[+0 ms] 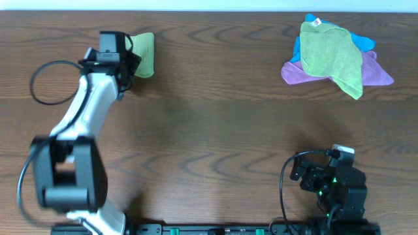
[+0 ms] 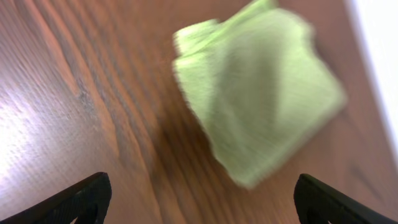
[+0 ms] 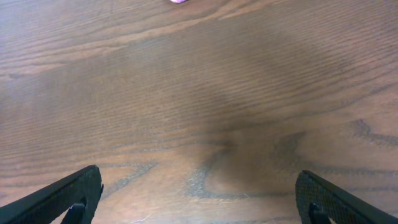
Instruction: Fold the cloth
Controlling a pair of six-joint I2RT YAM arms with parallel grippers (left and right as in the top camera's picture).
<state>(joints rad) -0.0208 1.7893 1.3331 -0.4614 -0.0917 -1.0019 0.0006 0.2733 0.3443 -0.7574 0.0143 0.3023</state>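
Brown wood-grain table (image 1: 215, 124) under everything. On its far right, a loose heap of cloths (image 1: 333, 59): olive-green on top, blue and purple beneath, well apart from both grippers. On its far left, near the back edge, the cloth (image 1: 145, 53): lime-green, lying flat as a small compact packet with layers stacked, blurred in the left wrist view. Just beside it, over its near edge, the left gripper (image 2: 200, 198), jaws spread wide, holding nothing. At the front right, well apart from any fabric, the right gripper (image 3: 199, 198), likewise spread wide and empty over bare wood. Looks folded already, or nearly so, with somewhat uneven edges. At most a tidy-up and drawing the left arm (image 1: 81, 114) away left to do.
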